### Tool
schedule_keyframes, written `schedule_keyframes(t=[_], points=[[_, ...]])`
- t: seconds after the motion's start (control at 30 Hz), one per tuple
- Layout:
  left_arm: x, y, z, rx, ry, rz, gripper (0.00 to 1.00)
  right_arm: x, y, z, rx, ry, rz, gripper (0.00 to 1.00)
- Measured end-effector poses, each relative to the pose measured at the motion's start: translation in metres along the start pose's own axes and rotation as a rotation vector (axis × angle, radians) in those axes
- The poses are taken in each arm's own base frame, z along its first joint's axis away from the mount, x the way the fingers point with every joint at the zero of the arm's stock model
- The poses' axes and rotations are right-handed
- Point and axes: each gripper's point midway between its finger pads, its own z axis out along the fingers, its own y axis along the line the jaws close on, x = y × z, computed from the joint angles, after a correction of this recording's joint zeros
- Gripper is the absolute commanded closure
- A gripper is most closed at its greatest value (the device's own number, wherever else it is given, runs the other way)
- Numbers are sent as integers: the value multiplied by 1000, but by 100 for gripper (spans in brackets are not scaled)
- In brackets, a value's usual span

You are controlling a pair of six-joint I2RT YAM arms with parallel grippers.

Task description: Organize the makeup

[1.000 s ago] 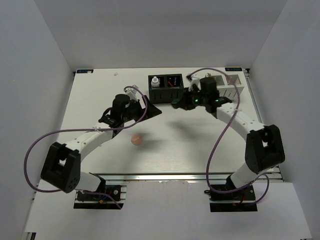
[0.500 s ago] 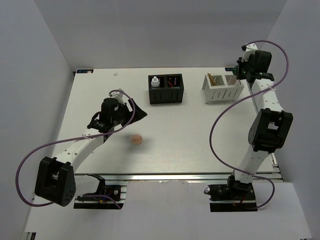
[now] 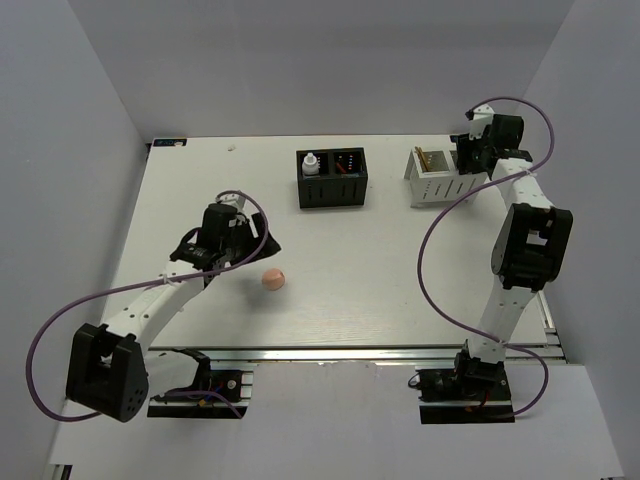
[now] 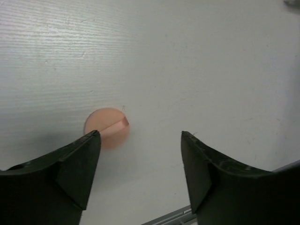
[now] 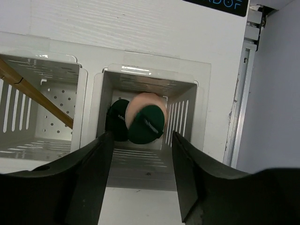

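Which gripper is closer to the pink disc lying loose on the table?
Left. The left gripper hangs open just above the pink disc, which shows beside one finger. The right gripper is far off, open over the white slotted box.

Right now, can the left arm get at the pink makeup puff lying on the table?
Probably yes: the left claw hangs open close over the pink makeup puff, which sits a little off-centre by one finger, with nothing between them.
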Motion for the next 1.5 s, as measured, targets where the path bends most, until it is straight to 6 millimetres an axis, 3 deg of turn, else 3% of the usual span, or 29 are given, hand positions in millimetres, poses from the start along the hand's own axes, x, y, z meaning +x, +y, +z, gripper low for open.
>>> schedule_keyframes(t=[0.1,0.3,0.37,0.63,0.8,0.93,0.97,1.07,1.2,1.27,1.33,1.43,1.5], points=[[7,6,1,-24,27,11,39,0,0,0,-1,-1,-1,40],[26,24,13,-88,111,27,44,-17,-1,-16,-18,-50,0,40],[34,32,18,-114,144,35,44,-32,2,-32,-43,-100,-9,39],[69,54,34,-196,285,88,49,-96,39,-130,-184,-392,-76,38],[83,63,42,-225,337,103,50,-107,66,-153,-307,-463,-62,38],[83,65,47,-239,336,108,58,-94,87,-157,-394,-445,-22,38],[82,65,48,-238,333,109,69,-90,92,-158,-412,-439,-17,38],[80,63,55,-227,326,107,92,-82,119,-166,-487,-429,-25,39],[78,54,60,-185,318,103,100,-66,196,-185,-675,-391,-77,41],[74,46,62,-153,302,93,100,-44,247,-193,-784,-324,-79,37],[66,34,62,-104,268,84,100,-9,295,-200,-897,-218,-33,11],[45,4,57,7,185,76,100,50,336,-203,-989,-19,77,11],[29,-19,52,92,126,68,100,72,349,-202,-1008,80,142,11]])
